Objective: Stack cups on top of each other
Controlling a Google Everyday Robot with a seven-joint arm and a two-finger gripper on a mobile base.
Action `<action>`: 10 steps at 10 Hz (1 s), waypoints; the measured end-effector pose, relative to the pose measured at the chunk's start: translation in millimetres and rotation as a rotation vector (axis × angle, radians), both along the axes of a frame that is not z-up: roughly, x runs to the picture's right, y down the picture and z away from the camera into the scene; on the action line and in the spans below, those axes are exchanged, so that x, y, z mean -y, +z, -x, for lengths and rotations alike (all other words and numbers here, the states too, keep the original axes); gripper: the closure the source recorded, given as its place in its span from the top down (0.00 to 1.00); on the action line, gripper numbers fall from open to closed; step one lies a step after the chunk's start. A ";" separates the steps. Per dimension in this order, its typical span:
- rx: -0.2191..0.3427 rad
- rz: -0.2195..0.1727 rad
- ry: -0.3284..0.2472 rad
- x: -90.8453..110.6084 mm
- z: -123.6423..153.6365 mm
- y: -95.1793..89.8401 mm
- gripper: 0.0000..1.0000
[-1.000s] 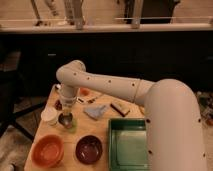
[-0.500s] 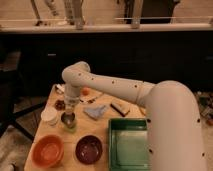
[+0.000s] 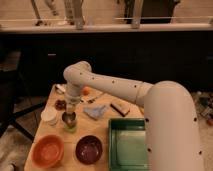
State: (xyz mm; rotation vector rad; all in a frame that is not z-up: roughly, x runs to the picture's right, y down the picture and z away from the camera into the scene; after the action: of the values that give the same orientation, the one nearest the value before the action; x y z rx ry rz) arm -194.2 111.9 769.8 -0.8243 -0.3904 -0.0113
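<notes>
Gripper sat at the table's left side, directly above the steel cup, which was still held above the green cup. Couldn't tell the state of its jaws. Counts: two cups, not yet stacked; two bowls, orange bowl and purple bowl, in front; one green bin at right.

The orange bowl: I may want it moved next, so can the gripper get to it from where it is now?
Probably yes. The gripper hangs over the cups, and the orange bowl sits just in front, open from above with nothing between them.
</notes>
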 end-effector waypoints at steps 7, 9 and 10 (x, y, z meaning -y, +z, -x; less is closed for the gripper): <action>0.002 0.000 -0.002 -0.4 1.6 -0.3 0.80; 0.002 0.001 -0.002 -0.7 2.0 -0.3 0.80; 0.002 0.001 -0.002 -1.1 1.9 0.1 0.80</action>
State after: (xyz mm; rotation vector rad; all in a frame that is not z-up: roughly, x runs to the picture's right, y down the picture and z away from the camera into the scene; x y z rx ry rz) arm -196.1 113.0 769.9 -0.8262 -0.3916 -0.0138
